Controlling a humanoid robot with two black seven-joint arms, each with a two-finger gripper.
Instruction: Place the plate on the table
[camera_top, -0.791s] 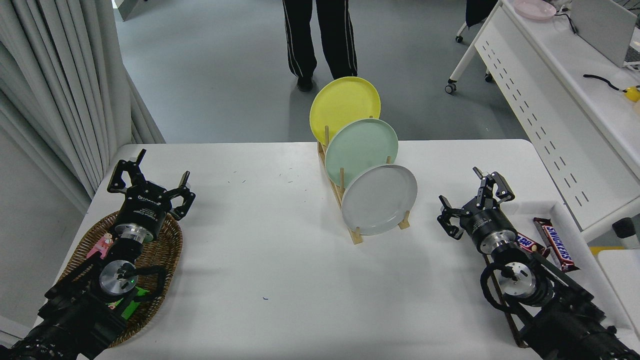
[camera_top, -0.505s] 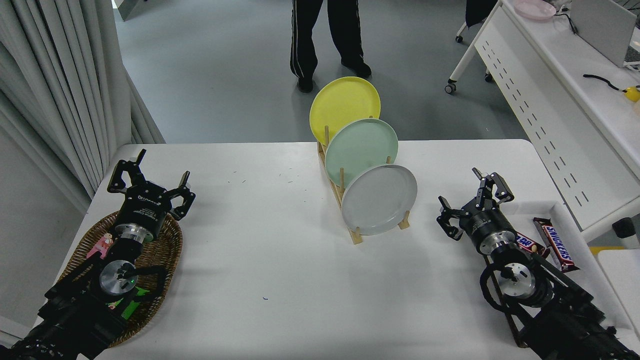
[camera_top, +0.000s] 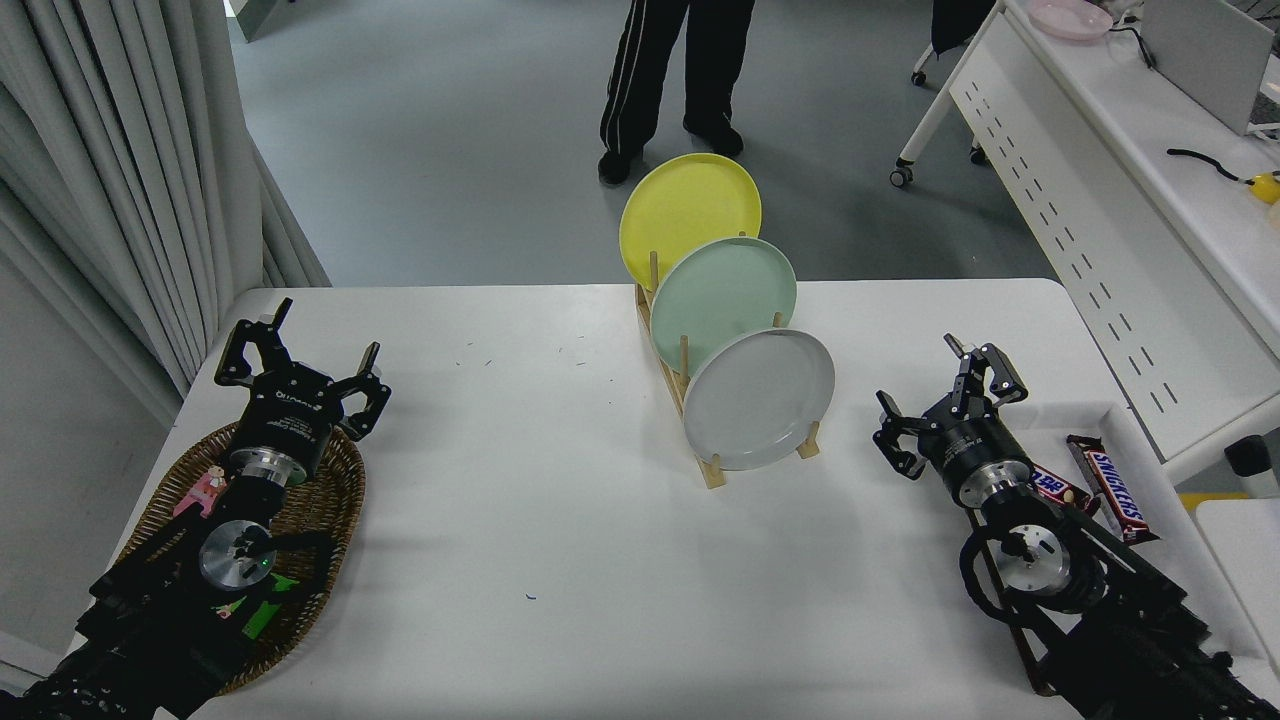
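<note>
The light grey plate (camera_top: 758, 399) stands on edge in the front slot of a wooden rack (camera_top: 712, 471) at the middle of the white table (camera_top: 560, 520). A mint green plate (camera_top: 723, 299) and a yellow plate (camera_top: 688, 213) stand behind it in the same rack. My right gripper (camera_top: 945, 400) is open and empty, to the right of the grey plate and apart from it. My left gripper (camera_top: 300, 360) is open and empty, parked at the lower left over a wicker basket (camera_top: 330, 520).
A white tray (camera_top: 1135, 440) with Snickers bars (camera_top: 1108, 488) lies at the right under my right arm. A person's legs (camera_top: 670, 70) stand beyond the table's far edge. A white perforated-panel desk (camera_top: 1090, 190) stands at the upper right. Curtains hang at the left.
The person beyond the table has stepped to the right. My right gripper has shifted very slightly. The plates have not moved.
</note>
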